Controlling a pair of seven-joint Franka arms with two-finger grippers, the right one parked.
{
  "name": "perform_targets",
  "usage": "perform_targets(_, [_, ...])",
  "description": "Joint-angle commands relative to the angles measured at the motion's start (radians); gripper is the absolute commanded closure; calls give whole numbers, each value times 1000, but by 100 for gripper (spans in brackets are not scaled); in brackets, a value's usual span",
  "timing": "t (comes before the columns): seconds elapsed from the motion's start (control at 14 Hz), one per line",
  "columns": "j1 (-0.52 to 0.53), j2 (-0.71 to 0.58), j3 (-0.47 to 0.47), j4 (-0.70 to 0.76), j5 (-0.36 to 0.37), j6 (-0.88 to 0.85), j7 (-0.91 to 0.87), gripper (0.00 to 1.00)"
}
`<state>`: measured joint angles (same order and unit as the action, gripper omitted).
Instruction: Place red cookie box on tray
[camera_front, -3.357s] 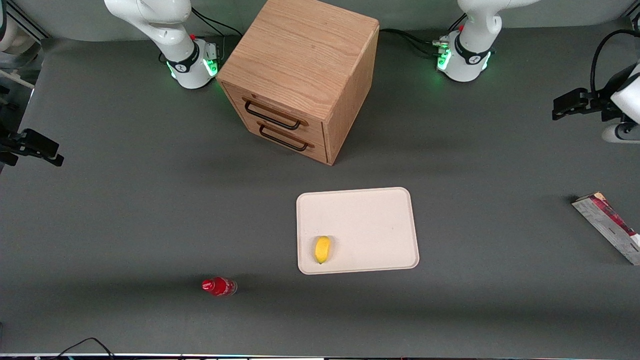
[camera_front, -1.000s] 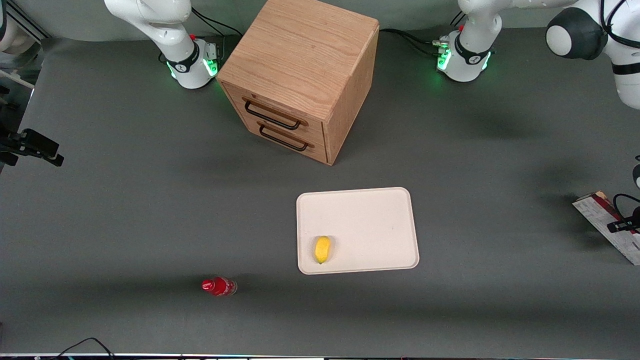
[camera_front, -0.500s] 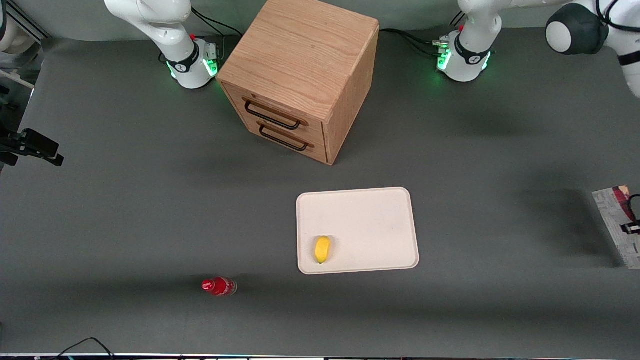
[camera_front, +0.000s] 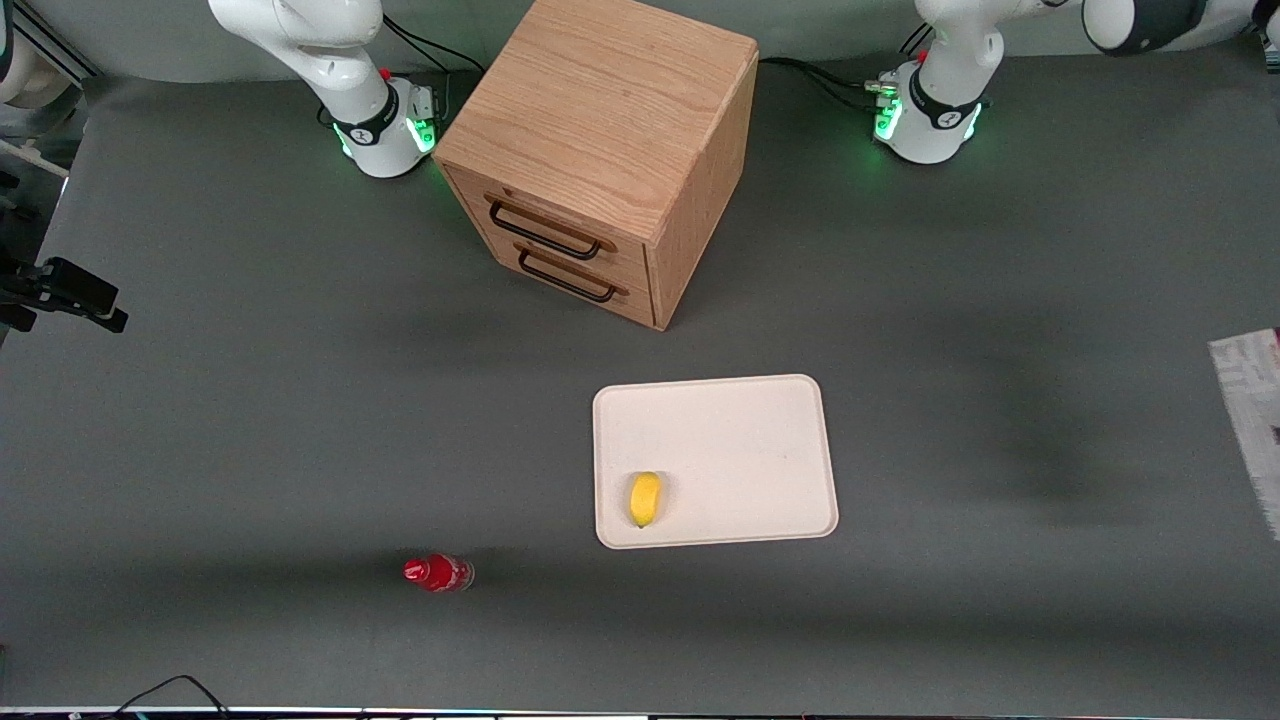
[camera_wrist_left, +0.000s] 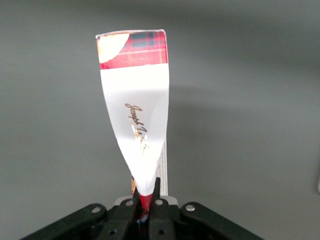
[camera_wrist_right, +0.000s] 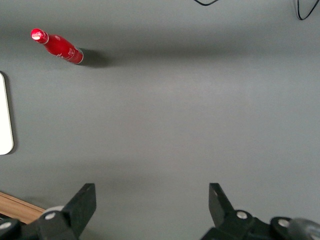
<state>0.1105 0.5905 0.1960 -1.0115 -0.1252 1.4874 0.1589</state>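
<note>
My left gripper (camera_wrist_left: 145, 197) is shut on one end of the red cookie box (camera_wrist_left: 136, 115), which hangs clear of the grey table with its white printed side and red tartan end showing. In the front view only part of the box (camera_front: 1255, 410) shows at the frame's edge, toward the working arm's end of the table, lifted; the gripper itself is out of that view. The cream-white tray (camera_front: 760, 420) lies flat near the middle of the table, nearer the front camera than the cabinet, far from the box. Its edge shows in the right wrist view (camera_wrist_right: 4, 120).
A yellow lemon-like fruit (camera_front: 645, 498) lies on the tray's near part. A wooden drawer cabinet (camera_front: 600, 150) stands farther back. A small red-capped bottle (camera_front: 437, 573) lies toward the parked arm's end, also in the right wrist view (camera_wrist_right: 57, 46).
The arm came down to the box, gripped it and lifted it. The box has turned its white side to the front camera and slid partly out of that view.
</note>
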Motion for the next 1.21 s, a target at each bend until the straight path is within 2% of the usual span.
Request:
perform_targets(0.0, [-8,-92,-237,-19,88,-100,-238,100])
perform_targets(0.29, [-9,-94,-557,-77,153,-92,-600,100])
perform_targets(0.5, [-20,-58,-702,-232,192,133,-752,100])
perform_targets(0.71, [-23,12,-745,-373,214,370,-771,100])
perform_targets(0.86, [-34,84,-748,-397,220,505,-772,100])
perform_targets(1.0, [-46,150,-748,-412,303,601,-774,100])
perform_targets(1.14, [-49,173,-747,-488,340,722,-780,100])
